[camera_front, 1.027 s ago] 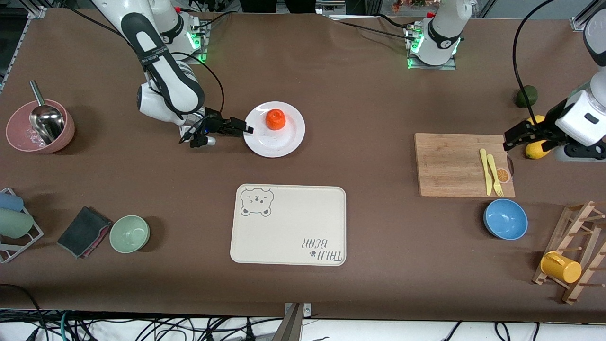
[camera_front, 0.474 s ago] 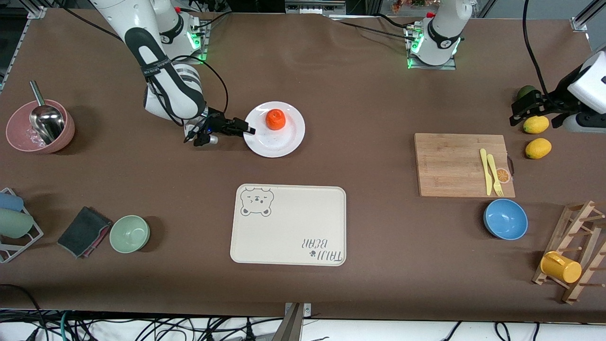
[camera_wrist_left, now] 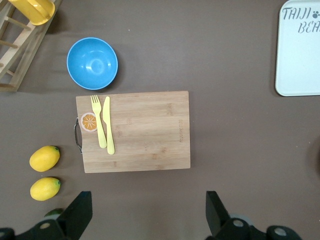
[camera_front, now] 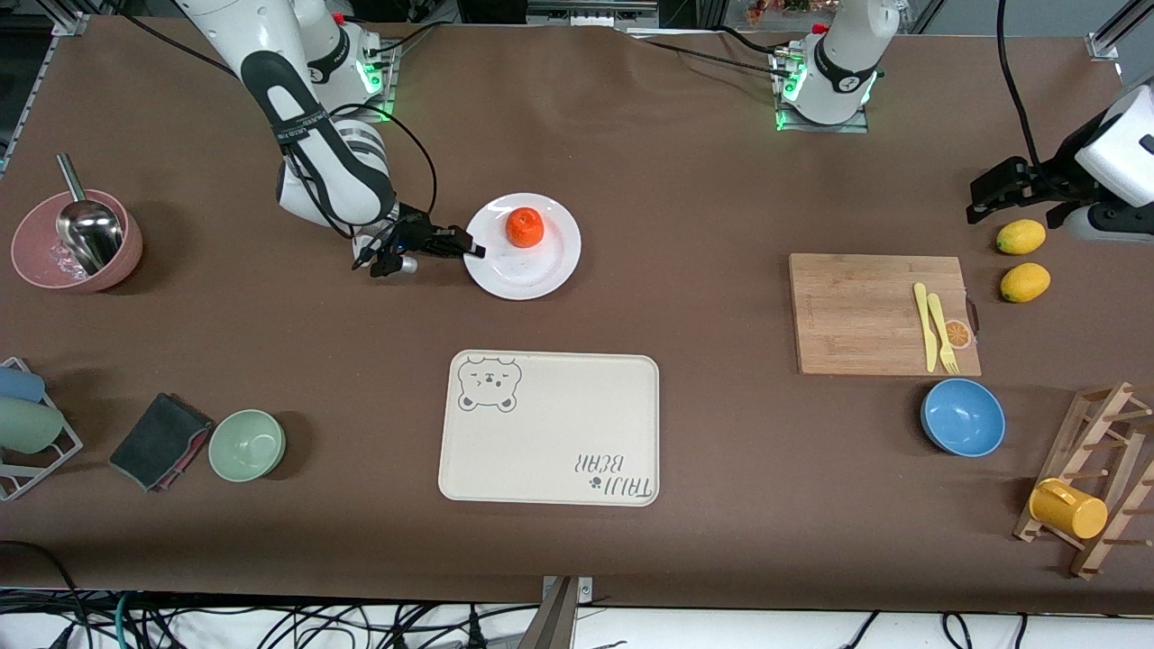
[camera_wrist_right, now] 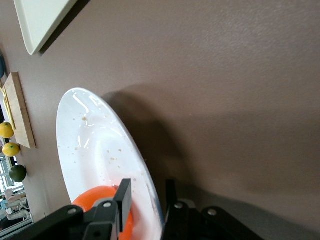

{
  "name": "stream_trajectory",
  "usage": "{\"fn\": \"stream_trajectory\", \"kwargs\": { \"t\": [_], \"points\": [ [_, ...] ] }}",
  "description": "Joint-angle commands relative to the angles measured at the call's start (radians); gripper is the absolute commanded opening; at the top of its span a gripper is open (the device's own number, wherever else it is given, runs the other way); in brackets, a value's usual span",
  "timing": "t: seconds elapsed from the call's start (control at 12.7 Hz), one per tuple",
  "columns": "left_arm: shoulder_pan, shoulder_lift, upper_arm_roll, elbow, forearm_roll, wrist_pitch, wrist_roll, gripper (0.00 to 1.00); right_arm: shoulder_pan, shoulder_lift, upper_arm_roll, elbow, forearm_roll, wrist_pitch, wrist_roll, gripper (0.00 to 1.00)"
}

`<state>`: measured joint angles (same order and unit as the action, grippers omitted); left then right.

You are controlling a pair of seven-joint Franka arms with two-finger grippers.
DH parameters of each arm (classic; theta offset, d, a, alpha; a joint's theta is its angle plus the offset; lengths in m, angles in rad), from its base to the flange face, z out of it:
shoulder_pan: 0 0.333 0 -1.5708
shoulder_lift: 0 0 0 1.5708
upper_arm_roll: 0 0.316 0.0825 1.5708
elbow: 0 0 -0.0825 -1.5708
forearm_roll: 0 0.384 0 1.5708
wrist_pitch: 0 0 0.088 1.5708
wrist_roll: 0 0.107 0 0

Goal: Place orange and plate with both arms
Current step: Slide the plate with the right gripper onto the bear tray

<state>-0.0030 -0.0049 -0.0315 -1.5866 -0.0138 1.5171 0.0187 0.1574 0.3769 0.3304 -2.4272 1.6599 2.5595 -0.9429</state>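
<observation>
A: About to grip the plate (camera_front: 526,245) rim, the right end effector (camera_front: 471,251) is closing on it; the orange (camera_front: 524,226) lies on the plate
B: The left end effector (camera_wrist_left: 145,212) hangs open above the surface (camera_front: 721,198), near the lemons (camera_front: 1021,237)

Bright, even overhead light; soft shadows beside bowls; glare streaks the glossy white round plate (camera_wrist_right: 95,150); focus sharp.

A robotics lab dressed up as a kitchen: two arm bases (camera_front: 825,68) with green status lights are bolted to a brown-covered table (camera_front: 685,225), loose cables (camera_front: 270,622) tangle along the floor at six o'clock, and aluminium framing (camera_front: 1113,31) stands at the corners.
</observation>
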Motion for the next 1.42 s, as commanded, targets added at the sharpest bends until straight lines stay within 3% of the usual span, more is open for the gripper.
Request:
{"fn": "stream_trajectory", "kwargs": {
  "t": [0.0,0.32,0.95,1.34],
  "points": [
    [-0.045,0.014,0.013,0.037,0.0,-0.044,0.017,1.0,0.016,-0.003,0.01,-0.004,0.058,0.027,-0.048,0.26],
    [-0.029,0.036,0.013,0.037,-0.008,-0.043,0.02,1.0,0.016,-0.003,0.01,-0.004,0.058,0.027,-0.062,0.03],
    [-0.028,0.065,0.012,0.033,-0.008,-0.038,0.021,1.0,0.013,-0.065,0.001,0.029,0.057,0.015,-0.1,0.0],
    [-0.025,0.065,0.012,0.028,-0.008,-0.04,0.021,1.0,0.013,-0.07,-0.094,0.149,0.054,-0.089,-0.105,0.0]
  ]
}}
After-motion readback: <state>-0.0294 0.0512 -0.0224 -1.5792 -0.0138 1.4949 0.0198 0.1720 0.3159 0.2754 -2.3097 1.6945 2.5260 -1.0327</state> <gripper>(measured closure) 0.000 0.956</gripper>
